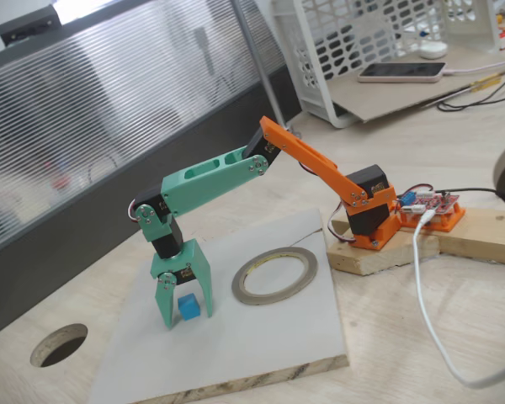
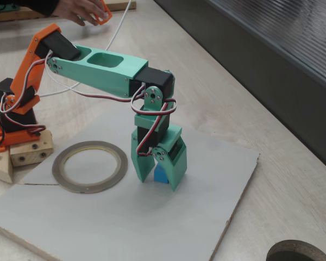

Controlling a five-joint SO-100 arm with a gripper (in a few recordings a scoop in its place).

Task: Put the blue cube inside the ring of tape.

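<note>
The small bright blue plastic cube sits on the flat grey board, just beside the thin grey-silver ring of tape and outside it. The green two-finger gripper points down with its fingers spread around the cube, one on each side. Whether the fingers touch the cube cannot be told.
</note>
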